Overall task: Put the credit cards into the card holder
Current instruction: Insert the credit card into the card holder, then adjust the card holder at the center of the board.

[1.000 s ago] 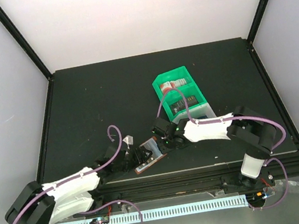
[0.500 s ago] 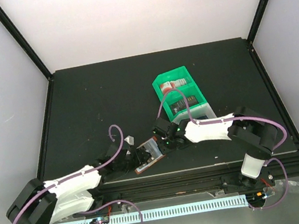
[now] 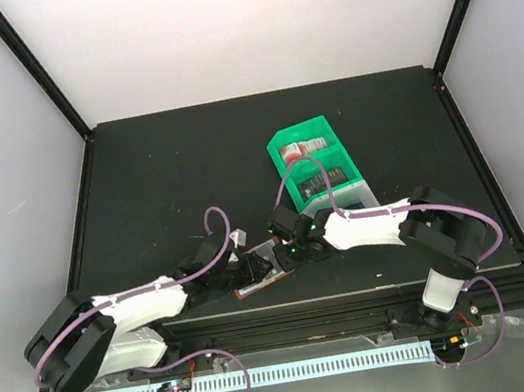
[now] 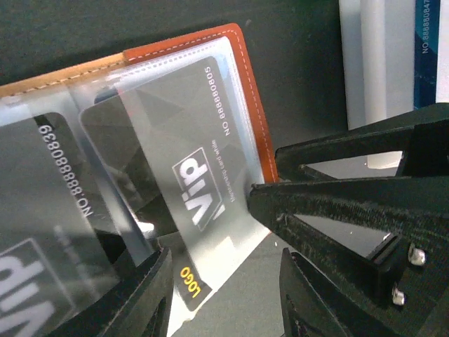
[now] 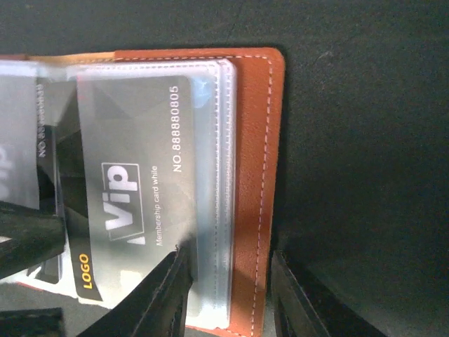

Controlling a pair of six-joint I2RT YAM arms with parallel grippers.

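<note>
The brown leather card holder (image 3: pixel 262 263) lies open near the table's front edge, its clear sleeves up (image 4: pixel 245 105) (image 5: pixel 254 175). A dark grey VIP credit card (image 4: pixel 175 161) (image 5: pixel 133 175) sits partly inside a sleeve, its LOGO end sticking out. That end lies between the fingers of my left gripper (image 3: pixel 241 273) (image 4: pixel 223 256), whose jaws stand apart; a gap shows at the right finger. My right gripper (image 3: pixel 283 251) (image 5: pixel 231 261) is astride the holder's edge, one finger on the sleeve, the other beside the leather. Another grey card (image 4: pixel 42 210) fills a neighbouring sleeve.
A green-and-white divided tray (image 3: pixel 285 139) stands behind the right arm with more cards in it; its white end and a blue card (image 4: pixel 424 49) show in the left wrist view. The table's front edge runs just below the holder.
My left arm has reached further right, up to the holder, and its jaws have narrowed. The right arm has hardly moved.
</note>
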